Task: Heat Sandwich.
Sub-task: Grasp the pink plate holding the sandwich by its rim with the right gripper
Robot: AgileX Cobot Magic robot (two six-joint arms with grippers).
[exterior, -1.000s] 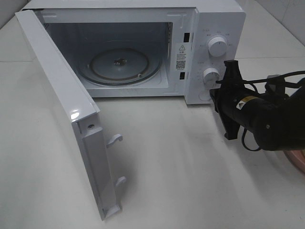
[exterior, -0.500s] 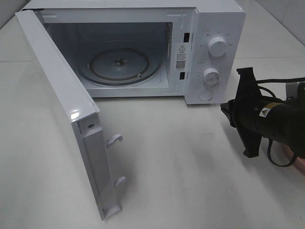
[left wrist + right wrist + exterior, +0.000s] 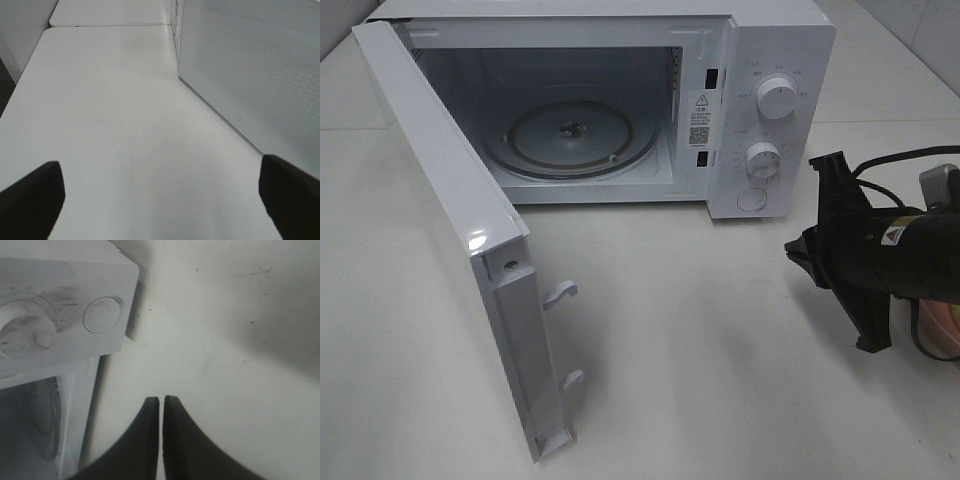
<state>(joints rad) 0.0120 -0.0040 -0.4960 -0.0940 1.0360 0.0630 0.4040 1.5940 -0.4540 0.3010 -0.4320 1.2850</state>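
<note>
White table [image 3: 720, 380] — 1 microwave [image 3: 770, 40] w/ 2 knobs [image 3: 776, 97], right claw [image 3: 792, 250] closed.

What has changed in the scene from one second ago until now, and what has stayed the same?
The right gripper, shut and empty, drew away from the round button on the microwave, moving to the right and toward the near side of the high view. Nothing was taken hold of or let go. The door stayed wide open and the glass turntable stayed bare.
</note>
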